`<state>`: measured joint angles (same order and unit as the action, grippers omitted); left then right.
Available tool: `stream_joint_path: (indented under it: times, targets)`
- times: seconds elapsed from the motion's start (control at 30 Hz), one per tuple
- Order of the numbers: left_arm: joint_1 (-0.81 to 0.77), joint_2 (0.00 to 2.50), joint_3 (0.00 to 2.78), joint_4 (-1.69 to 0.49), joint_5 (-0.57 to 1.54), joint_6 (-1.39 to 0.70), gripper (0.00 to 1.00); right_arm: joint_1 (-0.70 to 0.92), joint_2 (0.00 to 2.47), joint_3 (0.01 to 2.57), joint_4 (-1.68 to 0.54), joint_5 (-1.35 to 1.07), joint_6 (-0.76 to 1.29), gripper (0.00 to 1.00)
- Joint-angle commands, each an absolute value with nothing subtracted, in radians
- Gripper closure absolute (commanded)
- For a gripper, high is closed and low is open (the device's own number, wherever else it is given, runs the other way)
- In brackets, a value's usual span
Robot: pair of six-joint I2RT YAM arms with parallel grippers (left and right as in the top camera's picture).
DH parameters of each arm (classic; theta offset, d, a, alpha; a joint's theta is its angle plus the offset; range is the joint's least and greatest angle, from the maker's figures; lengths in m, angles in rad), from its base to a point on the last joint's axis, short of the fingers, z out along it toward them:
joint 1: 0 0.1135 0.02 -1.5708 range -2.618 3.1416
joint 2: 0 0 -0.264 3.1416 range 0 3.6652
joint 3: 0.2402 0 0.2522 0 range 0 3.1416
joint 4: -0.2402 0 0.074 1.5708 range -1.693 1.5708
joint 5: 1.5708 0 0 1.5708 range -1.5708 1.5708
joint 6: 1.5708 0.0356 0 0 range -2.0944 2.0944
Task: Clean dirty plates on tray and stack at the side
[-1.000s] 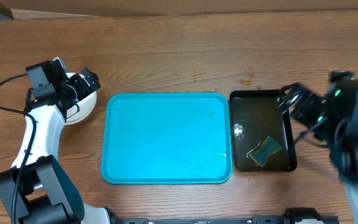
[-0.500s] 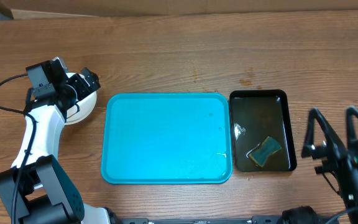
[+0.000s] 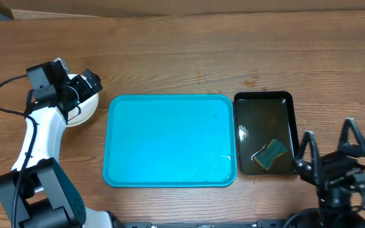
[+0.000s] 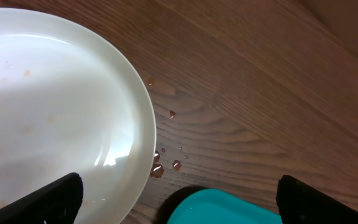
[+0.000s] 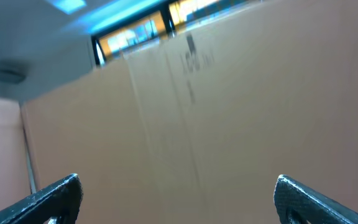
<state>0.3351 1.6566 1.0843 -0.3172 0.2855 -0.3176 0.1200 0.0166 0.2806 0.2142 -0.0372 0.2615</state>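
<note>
A white plate (image 3: 84,111) lies on the table just left of the turquoise tray (image 3: 170,140), which holds nothing. My left gripper (image 3: 86,88) hovers over the plate, open and empty. In the left wrist view the plate (image 4: 55,112) fills the left side, with faint smears and water drops beside it, and the tray corner (image 4: 229,208) sits between my open left fingers (image 4: 179,199). The other plates, including the lime-green one, are hidden. My right gripper (image 3: 330,144) is open and empty at the front right, tipped upward. Its wrist view shows my open right fingers (image 5: 179,199) against a cardboard wall, with the ceiling and windows above it.
A glossy black tray (image 3: 265,104) stands right of the turquoise tray, with a green-and-yellow sponge (image 3: 270,154) and some water in it. A cable (image 3: 2,95) loops left of my left arm. A cardboard wall (image 3: 170,7) runs along the back edge.
My right arm has drawn back from beside the black tray to the front right corner, and its gripper has tipped up. The left arm and plate have not moved.
</note>
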Motion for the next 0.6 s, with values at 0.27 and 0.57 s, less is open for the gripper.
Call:
stream_joint_path:
  times: [0.27, 0.57]
  targets:
    - [0.331, 1.661, 1.074, -0.314, 0.297, -0.299, 0.00, 0.111, 0.003, 0.023, 0.215, -0.063, 0.233, 0.00]
    - [0.331, 1.661, 1.074, -0.314, 0.297, -0.299, 0.00, 0.111, 0.002, 0.007, -0.029, -0.065, 0.001, 0.00]
